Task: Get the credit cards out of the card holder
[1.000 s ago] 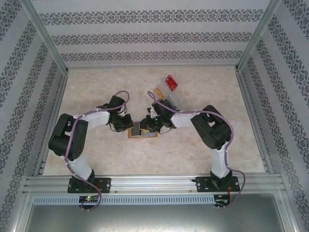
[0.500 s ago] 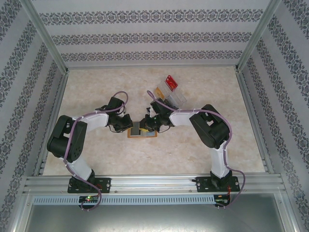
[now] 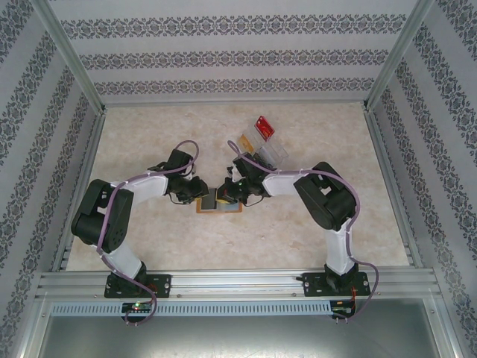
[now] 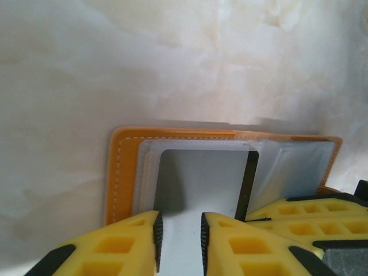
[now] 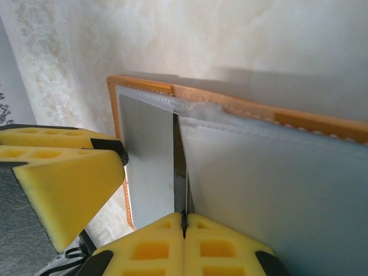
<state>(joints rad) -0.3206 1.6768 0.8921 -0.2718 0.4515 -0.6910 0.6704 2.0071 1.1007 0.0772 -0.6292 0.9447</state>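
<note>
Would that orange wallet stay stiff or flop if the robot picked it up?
Likely it folds: the flat orange-tan bifold card holder lies opened out. Its grey see-through pocket pages look thin and glossy, so probably floppy, slippery and light.

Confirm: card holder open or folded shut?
Open. The card holder lies spread flat, orange cover underneath, grey pocket pages exposed.
</note>
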